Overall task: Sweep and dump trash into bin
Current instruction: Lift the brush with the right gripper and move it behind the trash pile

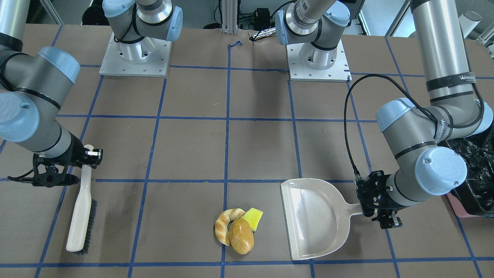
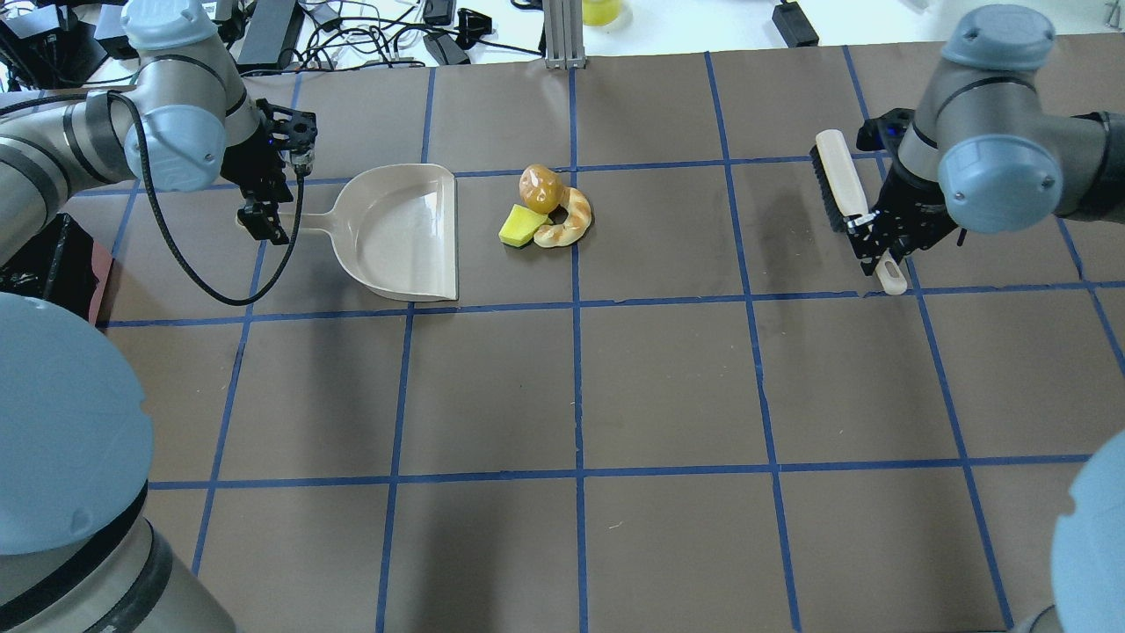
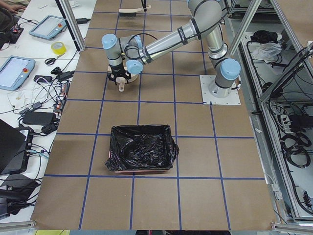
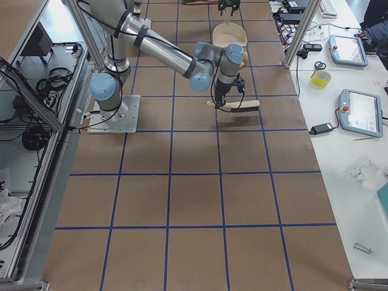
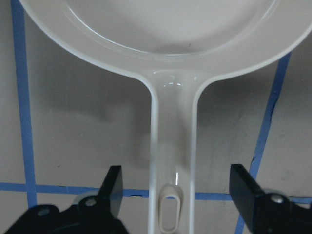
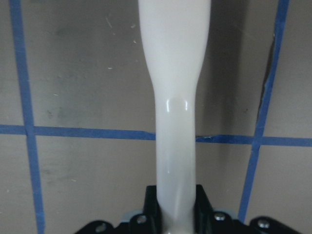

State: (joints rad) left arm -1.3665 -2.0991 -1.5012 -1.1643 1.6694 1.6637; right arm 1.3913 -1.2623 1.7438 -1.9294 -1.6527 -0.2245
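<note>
The trash lies in one heap: a tan croissant [image 1: 223,227], a golden-brown lump [image 1: 241,236] and a yellow-green wedge [image 1: 253,218]; the heap also shows in the overhead view [image 2: 545,211]. The beige dustpan [image 1: 316,220] lies flat beside it, its mouth toward the heap. My left gripper [image 5: 178,192] is open, a finger [image 5: 113,187] on each side of the dustpan handle [image 5: 173,146], not touching it. My right gripper [image 6: 175,214] is shut on the handle of a cream brush [image 1: 81,208] with black bristles. The bin [image 3: 142,154], lined with black plastic, stands beyond the left arm [image 1: 474,173].
The brown table carries a blue tape grid. The two arm bases [image 1: 135,54] [image 1: 318,58] are bolted at the robot side. Cables, tablets and tools [image 3: 29,78] lie on the white bench past the far edge. Open table lies between heap and brush [image 2: 703,220].
</note>
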